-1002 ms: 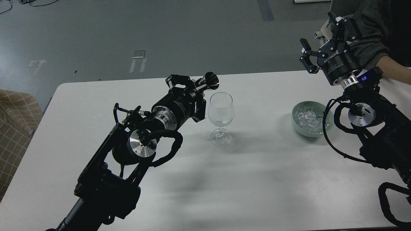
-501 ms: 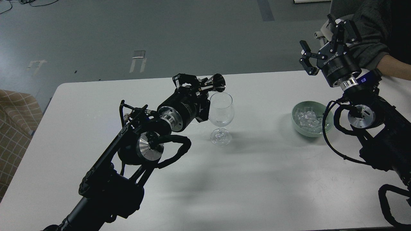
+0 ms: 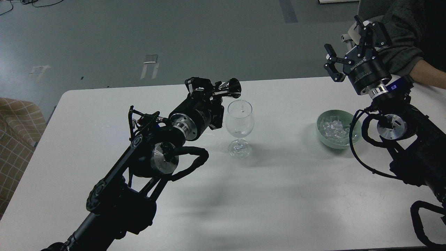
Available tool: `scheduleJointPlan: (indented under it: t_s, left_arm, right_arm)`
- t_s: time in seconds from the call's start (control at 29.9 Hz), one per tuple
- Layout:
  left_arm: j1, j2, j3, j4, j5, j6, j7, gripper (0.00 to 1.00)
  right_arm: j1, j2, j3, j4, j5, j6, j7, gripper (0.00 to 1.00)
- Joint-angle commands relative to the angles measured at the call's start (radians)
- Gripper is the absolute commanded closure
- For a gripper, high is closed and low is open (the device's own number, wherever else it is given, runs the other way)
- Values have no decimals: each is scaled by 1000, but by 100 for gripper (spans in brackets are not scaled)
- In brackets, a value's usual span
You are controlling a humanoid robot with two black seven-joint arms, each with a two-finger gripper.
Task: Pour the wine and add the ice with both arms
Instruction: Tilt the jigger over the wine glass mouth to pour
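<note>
My left fingers [image 3: 213, 91] grip a small shiny metal jigger cup [image 3: 232, 88], tipped over the clear stemmed wine glass [image 3: 239, 122] mid-bench. I should tilt slowly, keeping the spout inside the rim so the wine lands cleanly. My right fingers [image 3: 349, 47] hang spread and empty near the far right corner, above the pale green bowl [image 3: 322, 134] of clear ice cubes [image 3: 333, 127]. "ROBOTIQ" reads on that wrist.

It looked like a lab or test room rather than a home. A plain white table [image 3: 278, 195] stood under the left gripper, on a bare grey floor [image 3: 139, 35] marked with strips of tape [image 3: 150, 66]. Loose black cables [image 3: 31, 3] trailed along the floor's far edge. Just behind the right gripper [image 3: 352, 47] sat a person in a grey sleeve [image 3: 400, 42].
</note>
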State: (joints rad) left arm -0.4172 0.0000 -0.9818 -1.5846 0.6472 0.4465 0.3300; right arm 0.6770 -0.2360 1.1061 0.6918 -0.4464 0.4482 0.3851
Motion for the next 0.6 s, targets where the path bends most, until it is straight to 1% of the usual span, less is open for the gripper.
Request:
scheduleJointPlan:
  t_s: [0.0, 0.3, 0.57]
  left_arm:
    - [-3, 0, 0, 0, 23, -2, 0, 100]
    - [-6, 0, 34, 0, 74, -2, 0, 100]
    - [-6, 0, 35, 0, 89, -5, -2, 100]
  right_arm:
    - [-1, 0, 0, 0, 0, 0, 0, 0]
    - [1, 0, 0, 2, 0, 0, 0, 0]
    - [1, 1, 0, 0, 0, 0, 0, 0]
